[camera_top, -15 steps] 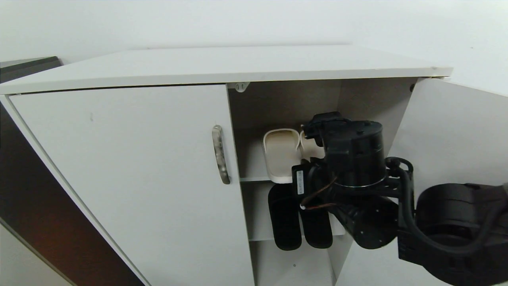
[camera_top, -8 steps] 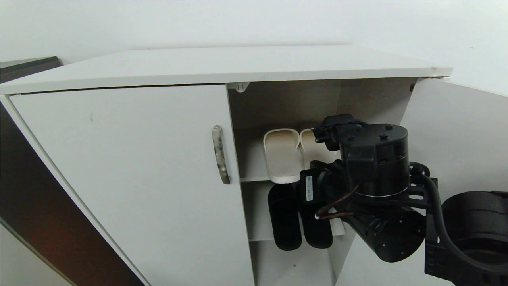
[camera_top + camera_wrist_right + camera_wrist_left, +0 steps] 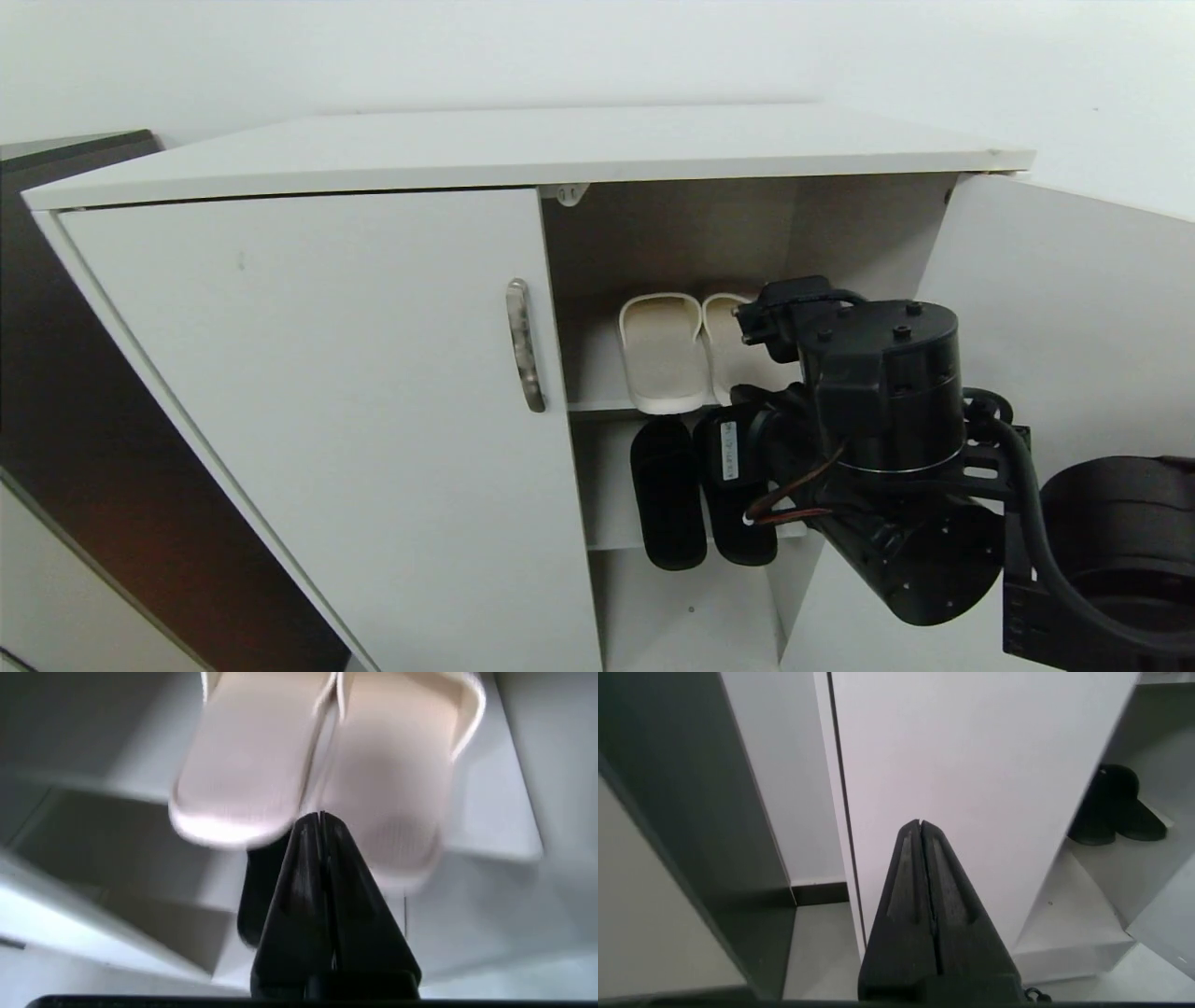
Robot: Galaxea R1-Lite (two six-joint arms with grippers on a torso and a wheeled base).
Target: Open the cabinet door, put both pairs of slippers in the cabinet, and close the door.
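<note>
Nearest to us, the right gripper [image 3: 320, 826] has its jaws pressed together on nothing, their tip just in front of the heels of the white slippers [image 3: 252, 765]. The right arm [image 3: 878, 420] stands before the open half of the cabinet [image 3: 523, 149] and hides part of both pairs in the head view. The left gripper [image 3: 920, 835] likewise has its jaws pressed together and empty. It hangs low, pointed at the closed left door [image 3: 971, 784].

Behind the right arm, we see the white slippers side by side on the upper shelf [image 3: 597, 407], heels toward us and jutting over its front edge. One shelf down, the black slippers [image 3: 667, 495] lie side by side on the lower shelf [image 3: 611, 544] (their heels overhang too). The right door [image 3: 1055, 308] is swung wide open. The left door carries a metal handle [image 3: 525, 345] near its inner edge. Farther back, a dark panel [image 3: 56, 373] stands beside the cabinet on its left, and a pale wall [image 3: 597, 47] rises behind it all.
</note>
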